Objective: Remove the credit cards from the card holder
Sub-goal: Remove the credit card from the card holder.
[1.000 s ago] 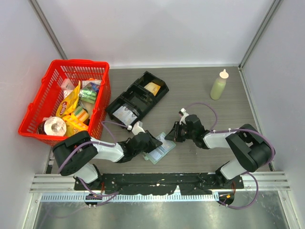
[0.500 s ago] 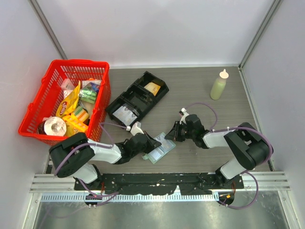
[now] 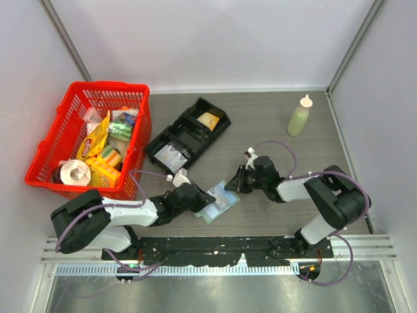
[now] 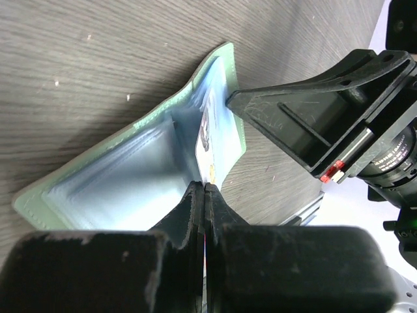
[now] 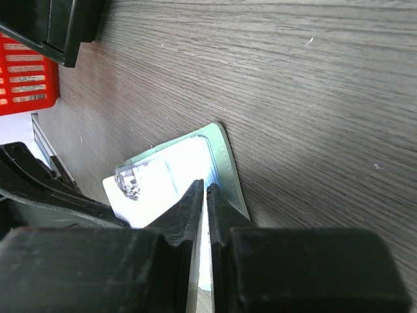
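Credit card (image 4: 210, 140) removal has just moved on: your left gripper (image 4: 204, 190), slightly parted a second ago, is now clamped tight on the pale blue card's near edge, and its arm has drawn back to the left. Your right gripper (image 5: 205, 189) keeps its jaws nearly closed on the far flap of the card holder (image 4: 98, 179), which lies open on the table (image 3: 273, 124) between both arms. Most of the card is already out of its pocket, so you likely have just the end of the pull left to finish
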